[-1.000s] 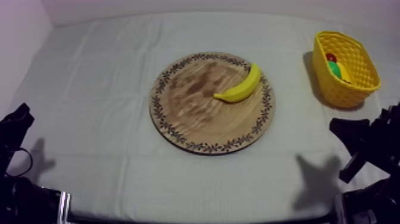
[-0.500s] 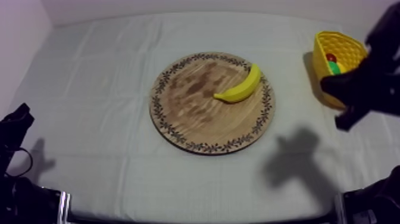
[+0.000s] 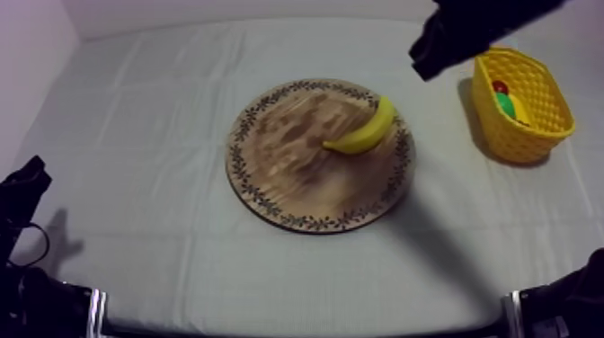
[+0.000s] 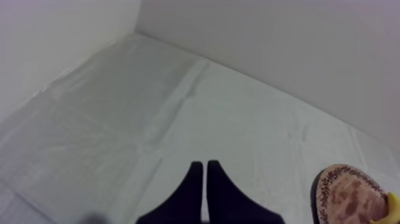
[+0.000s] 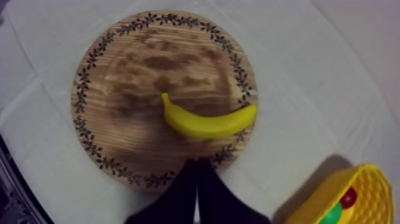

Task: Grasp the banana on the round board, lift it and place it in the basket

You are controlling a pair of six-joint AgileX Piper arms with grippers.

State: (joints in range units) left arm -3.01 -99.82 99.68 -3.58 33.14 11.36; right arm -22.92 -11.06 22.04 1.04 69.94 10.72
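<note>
We are at the reach step: our right hand (image 5: 197,167), narrow and empty, hovers by the banana (image 5: 208,124) lying on the wooden board (image 5: 119,89). Next, we judge, it must widen and descend around the banana.

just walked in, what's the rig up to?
The right arm is going for the banana. The right gripper, shut on nothing, hangs well above the wooden board, over its rim beside the banana, which lies untouched on the board. The yellow basket stands on the robot's right, with a small red fruit and a green fruit inside. The left gripper is shut, parked away from the board.
</note>
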